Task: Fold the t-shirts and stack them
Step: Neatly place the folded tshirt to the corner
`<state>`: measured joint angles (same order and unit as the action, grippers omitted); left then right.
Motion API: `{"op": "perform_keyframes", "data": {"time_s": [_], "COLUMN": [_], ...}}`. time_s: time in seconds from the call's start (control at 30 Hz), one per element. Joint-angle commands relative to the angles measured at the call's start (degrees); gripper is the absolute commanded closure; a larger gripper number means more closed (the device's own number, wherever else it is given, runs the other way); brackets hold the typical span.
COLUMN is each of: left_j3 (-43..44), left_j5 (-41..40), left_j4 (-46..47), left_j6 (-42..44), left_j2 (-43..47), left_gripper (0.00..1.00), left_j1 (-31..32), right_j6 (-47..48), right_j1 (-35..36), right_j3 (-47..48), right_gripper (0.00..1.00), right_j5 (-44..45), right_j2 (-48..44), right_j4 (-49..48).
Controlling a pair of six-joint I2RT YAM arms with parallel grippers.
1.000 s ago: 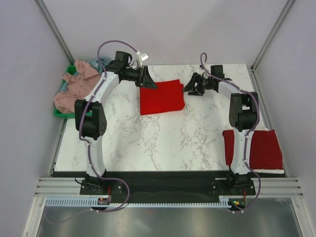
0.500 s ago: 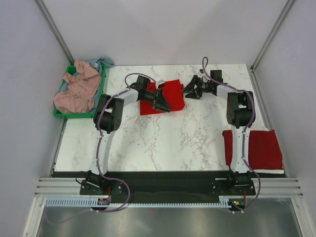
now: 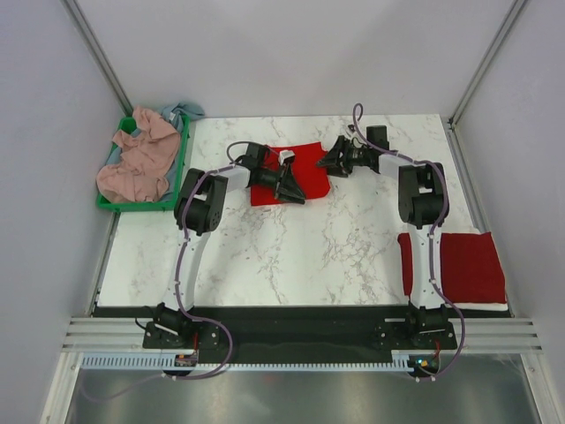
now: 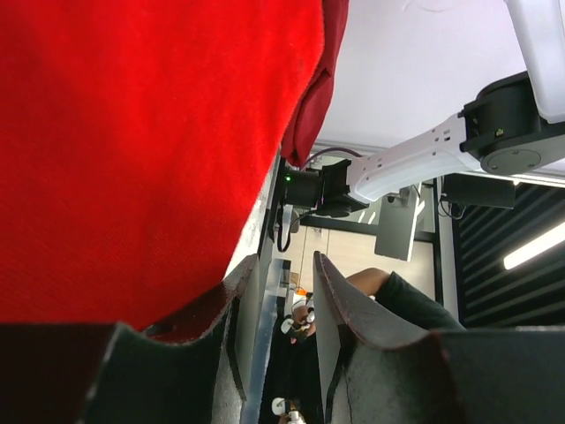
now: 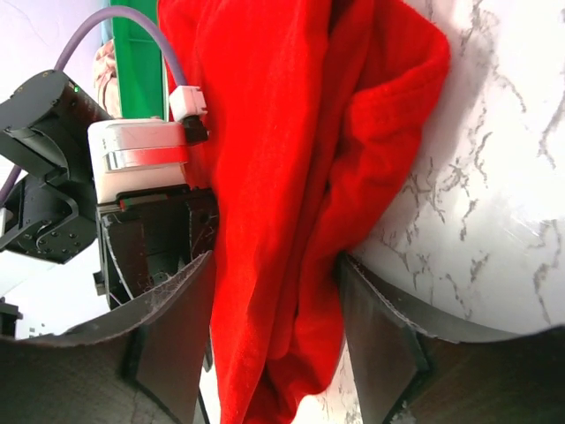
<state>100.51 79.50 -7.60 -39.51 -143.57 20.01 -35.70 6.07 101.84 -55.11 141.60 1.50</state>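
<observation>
A bright red t-shirt (image 3: 305, 159), folded into a rough rectangle, lies at the back middle of the marble table. My left gripper (image 3: 294, 188) rests low over its front left part. In the left wrist view (image 4: 284, 261) the jaws stand a little apart with nothing between them, and the red fabric (image 4: 132, 141) lies beside the left finger. My right gripper (image 3: 332, 162) is at the shirt's right edge. In the right wrist view (image 5: 275, 261) its jaws are wide apart, straddling the bunched red edge (image 5: 291, 132). A second folded red shirt (image 3: 472, 265) lies at the front right.
A green bin (image 3: 105, 203) at the back left holds a dusty pink shirt (image 3: 137, 163) and a grey-blue one (image 3: 184, 111). The table's right edge (image 3: 468, 168) is close behind the right arm. Grey walls enclose the table.
My left arm has swung right from the table's back left and dropped onto the red shirt. My right gripper has moved left to the shirt's right edge.
</observation>
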Motion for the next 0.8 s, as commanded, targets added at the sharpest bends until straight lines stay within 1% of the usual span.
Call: {"op": "perform_keyframes", "data": {"time_s": [0.0, 0.03, 0.13, 0.23, 0.27, 0.33, 0.4, 0.43, 0.5, 0.53, 0.57, 0.6, 0.63, 0.67, 0.7, 0.77], "left_j3": [2.1, 2.1, 2.6, 3.6, 4.1, 4.4, 4.4, 4.3, 4.4, 4.4, 4.9, 5.3, 6.3, 6.8, 7.3, 8.5], "left_j5": [-0.3, -0.5, -1.0, -1.5, -1.5, -1.8, -1.8, -1.8, -1.9, -2.1, -2.5, -3.0, -4.7, -5.7, -8.5, -11.3], "left_j4": [-0.2, -0.3, -0.3, -0.7, -0.6, -1.0, -1.1, -1.1, -1.5, -1.8, -4.7, -6.8, -8.8, -14.1, -16.9, -23.0], "left_j6": [-0.8, -0.8, -0.7, -0.3, -0.3, 0.0, 0.4, 0.6, 1.3, 1.8, 4.9, 7.1, 9.2, 14.3, 17.2, 23.3], "left_j2": [-0.7, -1.2, -2.0, -2.9, -3.1, -3.3, -3.6, -3.5, -3.0, -2.6, -2.0, -0.4, 0.9, 2.3, 5.6, 9.1], "left_gripper": [0.62, 0.62, 0.62, 0.62, 0.62, 0.62, 0.62, 0.62, 0.62, 0.62, 0.62, 0.61, 0.6, 0.57, 0.55, 0.54], "left_j1": [0.2, 0.2, 0.2, 0.2, 0.2, 0.2, 0.2, 0.2, 0.2, 0.2, 0.2, 0.2, 0.2, 0.1, 0.0, -0.8], "right_j6": [0.5, 0.4, 0.3, 0.4, 0.4, 0.8, 1.8, 2.9, 4.1, 4.8, 5.6, 6.6, 9.1, 10.2, 11.6, 15.5], "right_j1": [1.2, 1.3, 1.4, 1.5, 1.5, 1.9, 2.2, 2.5, 2.7, 2.8, 2.9, 3.1, 3.2, 3.3, 3.3, 3.2], "right_j3": [-0.9, -0.9, -0.6, -0.6, -0.6, -0.5, -0.3, -0.5, -0.4, -0.4, -0.2, 0.1, 1.0, 1.3, 1.6, 1.6], "right_gripper": [0.36, 0.37, 0.39, 0.45, 0.49, 0.54, 0.56, 0.59, 0.61, 0.69, 0.75, 0.83, 0.96, 1.0, 1.0, 1.0], "right_j5": [5.1, 5.7, 6.3, 8.2, 8.4, 8.9, 10.5, 10.7, 10.7, 10.7, 10.7, 10.8, 11.2, 11.5, 12.1, 12.9], "right_j2": [3.9, 3.9, 4.2, 4.5, 4.6, 4.6, 4.7, 4.5, 4.3, 4.1, 3.9, 3.6, 3.3, 2.5, 1.8, -1.2], "right_j4": [2.2, 2.1, 2.2, 2.7, 2.7, 3.5, 5.6, 5.8, 6.2, 6.2, 6.5, 7.5, 8.3, 9.2, 11.1, 14.4]}}
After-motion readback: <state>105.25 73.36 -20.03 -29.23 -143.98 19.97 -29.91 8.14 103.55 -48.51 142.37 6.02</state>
